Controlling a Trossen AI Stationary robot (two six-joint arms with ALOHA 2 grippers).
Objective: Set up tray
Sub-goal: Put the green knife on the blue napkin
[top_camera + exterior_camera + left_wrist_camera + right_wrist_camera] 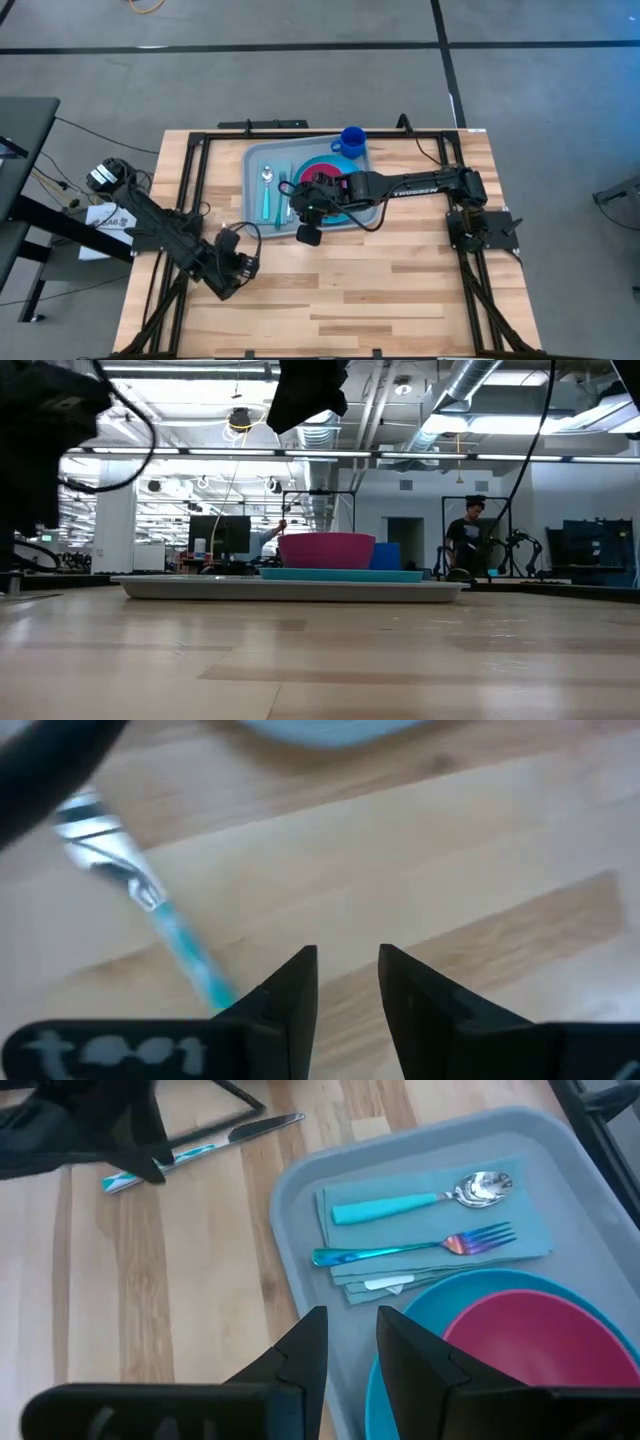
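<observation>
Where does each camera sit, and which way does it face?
High: above the table, looking straight down; left arm, right arm, tray.
Low: at table height, looking level; tray edge-on, arms overhead.
Left wrist: on left arm, facing the table; left gripper, knife.
Right wrist: on right arm, facing the tray; right gripper.
Shared: both wrist views show the knife.

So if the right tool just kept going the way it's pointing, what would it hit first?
Most likely the tray. In the right wrist view the right tool points at the tray's near rim, beside the blue plate. The folded napkin with the spoon and fork lies farther along. Depth is unclear.
</observation>
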